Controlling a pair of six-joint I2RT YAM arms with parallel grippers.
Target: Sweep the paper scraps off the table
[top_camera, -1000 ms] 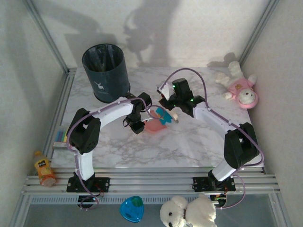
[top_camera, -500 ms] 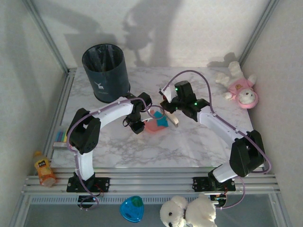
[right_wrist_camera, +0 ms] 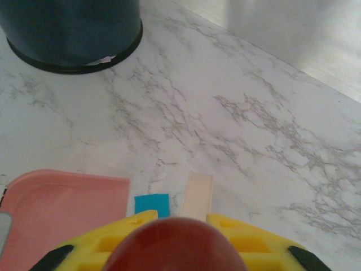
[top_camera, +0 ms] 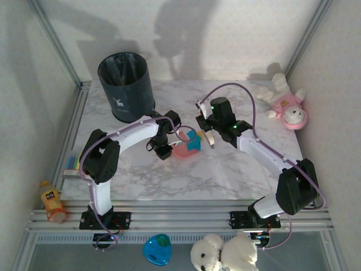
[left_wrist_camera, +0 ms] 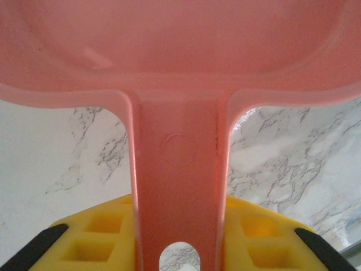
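Observation:
A pink dustpan (top_camera: 181, 150) rests on the marbled table (top_camera: 225, 175). My left gripper (top_camera: 163, 148) is shut on its handle (left_wrist_camera: 177, 186), which runs between the yellow fingers (left_wrist_camera: 96, 237). Teal paper scraps (top_camera: 194, 143) lie at the pan's mouth, and one teal scrap (right_wrist_camera: 152, 203) sits on the table just right of the pan's edge (right_wrist_camera: 62, 209). My right gripper (top_camera: 207, 129) is shut on a brush with a red-brown handle (right_wrist_camera: 175, 245). The brush's cream end (right_wrist_camera: 197, 195) touches down beside that scrap.
A dark blue bin (top_camera: 127, 84) stands at the back left, also seen in the right wrist view (right_wrist_camera: 67, 28). A pink plush toy (top_camera: 287, 107) lies at the back right. A bottle (top_camera: 52, 200), a blue object (top_camera: 157, 248) and a white plush (top_camera: 223, 254) sit off the table's near edge.
The right arm has shifted to the right with the brush, and its elbow has swung outward. The teal scraps sit slightly nearer the pan. The left arm and dustpan have stayed put.

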